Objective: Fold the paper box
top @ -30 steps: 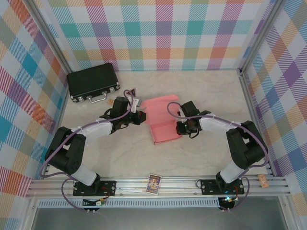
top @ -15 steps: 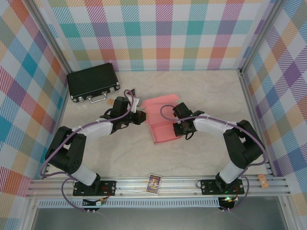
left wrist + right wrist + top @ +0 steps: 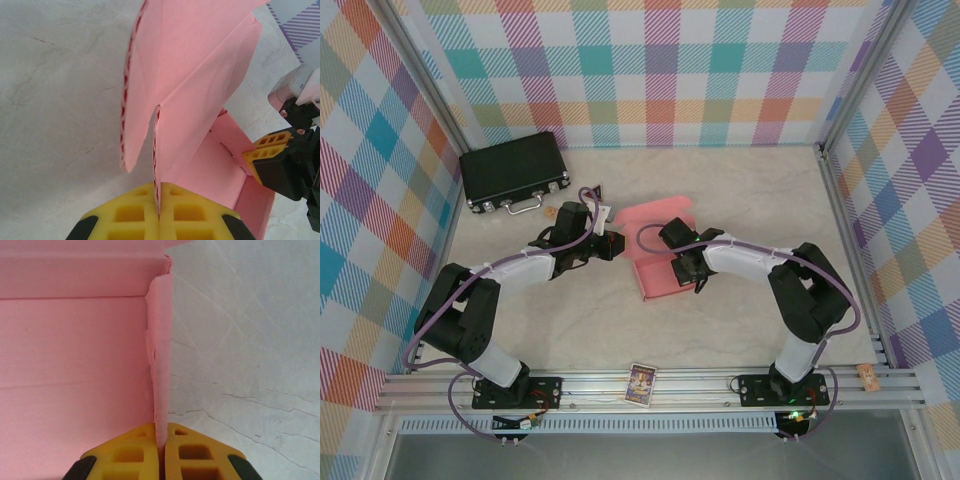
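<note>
Half folded, it seems: the paper box (image 3: 650, 280) lies open, well right of the black case (image 3: 513, 170). The left gripper (image 3: 158, 202) is pinched tight on its raised flap, the right gripper (image 3: 161, 437) on a side wall; other walls and lid remain.

No readable text, labels or numbers

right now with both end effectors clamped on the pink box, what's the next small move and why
Probably open the right end effector, releasing its pinched side flap on the paper box. That flap stands upright at the panel's edge, and the left end effector pins a tall flap, steadying the box.
</note>
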Motion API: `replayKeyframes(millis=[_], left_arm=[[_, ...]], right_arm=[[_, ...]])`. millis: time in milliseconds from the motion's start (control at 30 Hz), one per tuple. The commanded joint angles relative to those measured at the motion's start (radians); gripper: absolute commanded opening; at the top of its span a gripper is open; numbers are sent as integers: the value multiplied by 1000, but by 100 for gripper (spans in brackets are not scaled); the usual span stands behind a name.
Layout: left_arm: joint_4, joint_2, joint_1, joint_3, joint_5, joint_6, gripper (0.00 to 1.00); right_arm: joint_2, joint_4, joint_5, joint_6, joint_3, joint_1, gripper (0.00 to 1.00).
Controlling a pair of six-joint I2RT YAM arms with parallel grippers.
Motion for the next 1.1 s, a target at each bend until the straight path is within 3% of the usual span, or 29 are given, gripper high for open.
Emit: replayKeyframes(millis=[0,667,1067], left_arm=[[18,7,8,25,11,1,0],[11,9,8,32,13,3,0],[11,8,8,33,24,11,0]], right_arm=[[57,-85,69,34,1,10,8],[110,-160,185,106,44,25,10],[10,-97,66,72,44,22,22]])
